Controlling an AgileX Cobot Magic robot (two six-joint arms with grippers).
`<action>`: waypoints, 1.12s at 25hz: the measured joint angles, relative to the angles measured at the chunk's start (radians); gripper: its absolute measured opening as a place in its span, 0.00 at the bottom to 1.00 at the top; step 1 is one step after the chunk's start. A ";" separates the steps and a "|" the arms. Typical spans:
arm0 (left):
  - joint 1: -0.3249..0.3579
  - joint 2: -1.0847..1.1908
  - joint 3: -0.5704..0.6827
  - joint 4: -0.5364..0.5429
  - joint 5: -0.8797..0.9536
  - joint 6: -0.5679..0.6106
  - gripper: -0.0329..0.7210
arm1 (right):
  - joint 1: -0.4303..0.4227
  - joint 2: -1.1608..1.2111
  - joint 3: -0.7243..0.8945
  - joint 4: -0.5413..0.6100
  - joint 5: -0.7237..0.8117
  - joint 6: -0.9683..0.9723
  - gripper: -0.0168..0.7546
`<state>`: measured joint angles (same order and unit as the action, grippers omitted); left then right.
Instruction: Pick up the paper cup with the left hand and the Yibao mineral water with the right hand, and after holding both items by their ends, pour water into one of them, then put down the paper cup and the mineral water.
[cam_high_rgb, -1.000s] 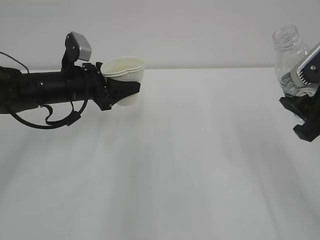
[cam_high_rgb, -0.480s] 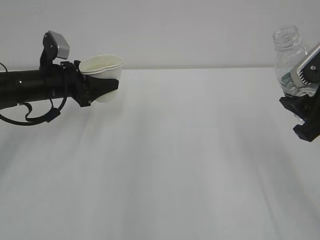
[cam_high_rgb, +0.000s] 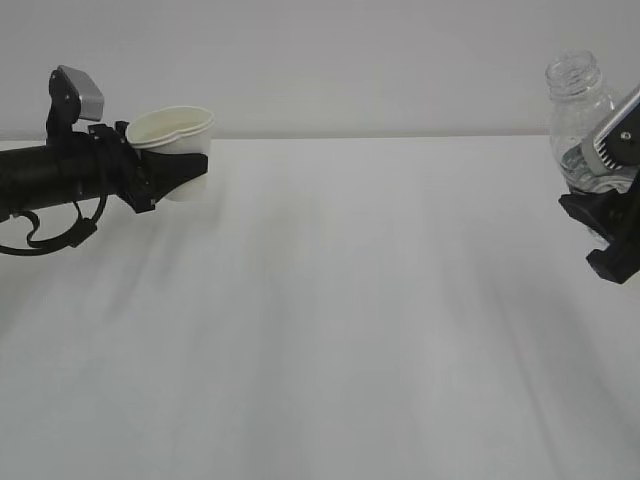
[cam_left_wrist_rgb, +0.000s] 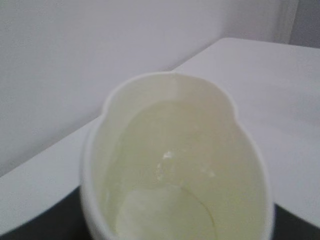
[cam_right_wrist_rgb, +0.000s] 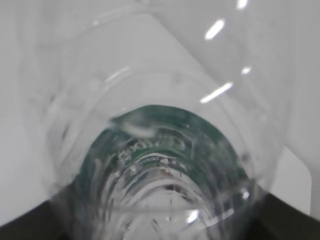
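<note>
Pinching the cup (cam_high_rgb: 178, 150) between my left fingers (cam_high_rgb: 185, 166), I hold it upright above the desk (cam_high_rgb: 330, 300) at far left, its rim squeezed oval. My right fingers (cam_high_rgb: 608, 228) clasp the bottle (cam_high_rgb: 580, 110) low down at far right, neck up and capless. To set both down well, I'd lower level, ease open only at contact. Green label's print unreadable.

Open table (cam_high_rgb: 340, 300) between paper cup (cam_high_rgb: 175, 150) and bottle (cam_high_rgb: 582, 120) — passable.
</note>
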<state>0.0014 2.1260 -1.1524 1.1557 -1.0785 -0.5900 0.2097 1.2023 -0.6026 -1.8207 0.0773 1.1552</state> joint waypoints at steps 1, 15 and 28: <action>0.000 0.011 0.000 -0.011 -0.017 0.004 0.57 | 0.000 0.000 0.000 0.000 0.000 0.000 0.61; 0.000 0.126 0.000 -0.072 -0.051 0.131 0.57 | 0.000 -0.001 0.000 0.000 0.000 0.000 0.61; 0.000 0.212 0.000 -0.118 -0.051 0.207 0.57 | 0.000 -0.001 0.000 0.000 0.000 0.000 0.61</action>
<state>0.0014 2.3377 -1.1524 1.0373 -1.1291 -0.3827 0.2097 1.2018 -0.6026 -1.8207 0.0773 1.1552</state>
